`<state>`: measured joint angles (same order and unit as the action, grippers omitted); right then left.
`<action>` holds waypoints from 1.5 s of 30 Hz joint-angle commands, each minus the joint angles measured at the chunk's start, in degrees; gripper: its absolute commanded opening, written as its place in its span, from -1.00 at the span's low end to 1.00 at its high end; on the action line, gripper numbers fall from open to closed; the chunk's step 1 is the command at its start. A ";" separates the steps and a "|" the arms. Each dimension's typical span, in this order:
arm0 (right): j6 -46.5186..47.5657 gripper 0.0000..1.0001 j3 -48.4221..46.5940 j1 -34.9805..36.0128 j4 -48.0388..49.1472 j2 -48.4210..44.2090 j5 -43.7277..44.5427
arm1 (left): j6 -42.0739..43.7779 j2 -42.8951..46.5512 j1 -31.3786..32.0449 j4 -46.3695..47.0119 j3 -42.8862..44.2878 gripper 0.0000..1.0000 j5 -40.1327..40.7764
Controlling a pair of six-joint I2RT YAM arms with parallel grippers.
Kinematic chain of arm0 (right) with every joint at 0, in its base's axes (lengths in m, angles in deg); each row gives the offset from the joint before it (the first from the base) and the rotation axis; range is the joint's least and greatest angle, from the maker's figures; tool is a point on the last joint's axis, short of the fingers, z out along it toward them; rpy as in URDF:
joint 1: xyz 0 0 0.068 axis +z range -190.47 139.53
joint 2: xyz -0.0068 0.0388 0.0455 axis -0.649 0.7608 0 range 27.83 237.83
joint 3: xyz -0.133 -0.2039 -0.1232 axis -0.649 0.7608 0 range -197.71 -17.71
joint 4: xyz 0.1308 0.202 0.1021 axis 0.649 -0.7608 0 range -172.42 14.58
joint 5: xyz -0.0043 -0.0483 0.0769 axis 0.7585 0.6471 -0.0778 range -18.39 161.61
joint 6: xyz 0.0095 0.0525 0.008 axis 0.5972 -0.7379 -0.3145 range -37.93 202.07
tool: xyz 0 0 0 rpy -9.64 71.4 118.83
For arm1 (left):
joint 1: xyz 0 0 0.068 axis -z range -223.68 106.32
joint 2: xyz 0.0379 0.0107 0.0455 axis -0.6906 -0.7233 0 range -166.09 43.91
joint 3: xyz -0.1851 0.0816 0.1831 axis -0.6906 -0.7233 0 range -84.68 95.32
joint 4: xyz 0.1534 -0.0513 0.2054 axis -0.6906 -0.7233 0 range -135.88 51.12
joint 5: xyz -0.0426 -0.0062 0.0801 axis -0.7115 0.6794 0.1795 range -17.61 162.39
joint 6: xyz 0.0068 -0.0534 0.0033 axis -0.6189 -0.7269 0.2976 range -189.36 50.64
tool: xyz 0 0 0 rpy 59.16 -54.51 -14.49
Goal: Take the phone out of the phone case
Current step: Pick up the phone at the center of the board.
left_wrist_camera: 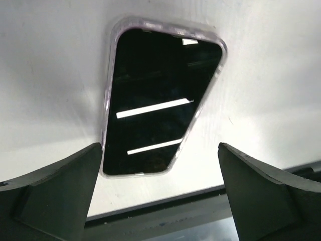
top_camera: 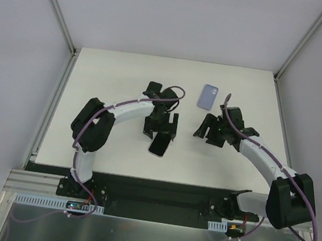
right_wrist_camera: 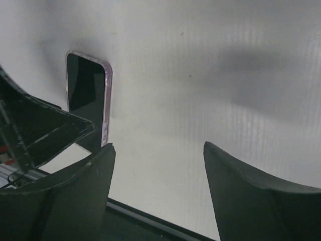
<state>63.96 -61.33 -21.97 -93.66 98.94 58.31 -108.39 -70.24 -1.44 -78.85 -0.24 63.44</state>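
The black glass-fronted phone (top_camera: 159, 145) lay screen-up on the white table (top_camera: 113, 80), near the front edge and left of centre. The left wrist view showed a thin translucent, faintly lilac case rim (left_wrist_camera: 106, 90) around its edge, so it looked to be seated in the case, with the removal not done. The left gripper (top_camera: 160, 131) hung just above the phone's far end, its jaws spread wide with nothing between them; the two dark fingers (left_wrist_camera: 60, 191) stood either side of the phone's width without touching it.

The right gripper (top_camera: 205, 131) waited off to the right, apart from the phone, also spread and empty. A flat lavender rounded rectangle (top_camera: 208, 96) lay further back; whether it was another case or a handset could not be told.

To do the step well, one arm probably needed to pin the phone flat while the other caught a corner of the soft rim and peeled it outward, working along one long side, not prying at the glass. Pressure too close to the table's edge risked sliding the phone off.
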 commanded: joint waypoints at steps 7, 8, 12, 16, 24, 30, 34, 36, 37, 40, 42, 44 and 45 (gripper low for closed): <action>-3.51 0.46 -7.71 12.26 0.66 9.65 4.34 | 2.71 20.80 -8.75 0.68 -12.28 0.95 1.21; -3.77 0.46 -8.23 12.61 0.92 10.27 4.42 | 3.42 21.16 -8.75 0.42 -12.46 0.95 1.48; -3.52 0.46 -9.38 12.52 0.14 10.54 6.87 | 4.57 19.32 -3.85 -1.42 -11.68 0.94 4.72; -2.55 0.47 -13.41 13.05 -1.79 12.46 5.83 | 1.06 18.17 -3.13 -2.05 -11.32 0.95 7.89; -6.67 0.46 -24.49 20.95 -12.51 23.62 12.67 | 0.18 23.25 -9.44 2.52 -17.63 0.96 2.19; -14.13 0.53 -32.05 26.14 -15.77 32.76 14.00 | 2.55 34.77 -18.32 3.93 -24.85 0.96 1.30; -16.17 0.92 -36.27 27.99 -16.91 38.21 14.00 | 3.34 37.42 -19.04 3.58 -26.08 0.96 1.30; -16.43 0.92 -38.99 29.04 -18.58 39.97 14.52 | 3.25 37.51 -19.04 3.49 -26.35 0.96 1.13; -16.69 0.92 -39.87 29.39 -19.98 41.55 15.05 | 3.17 37.42 -19.04 3.49 -26.70 0.96 1.04; -17.75 0.92 -41.37 30.19 -21.40 43.76 16.55 | 3.34 37.24 -19.04 3.49 -27.14 0.96 0.78; -18.19 0.92 -42.07 30.37 -22.27 44.98 18.30 | 3.52 37.24 -19.04 3.49 -27.32 0.95 0.78; -18.54 0.92 -42.95 30.63 -23.94 45.87 19.80 | 3.87 37.42 -19.04 3.49 -27.32 0.96 0.86; -18.45 0.92 -43.39 30.80 -24.56 46.74 21.11 | 4.04 37.51 -19.04 3.49 -27.32 0.95 0.86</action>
<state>47.68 -101.87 8.17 -112.94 143.57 74.66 -105.96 -32.99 -20.48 -75.24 -27.50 65.04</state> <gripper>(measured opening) 0.958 0.979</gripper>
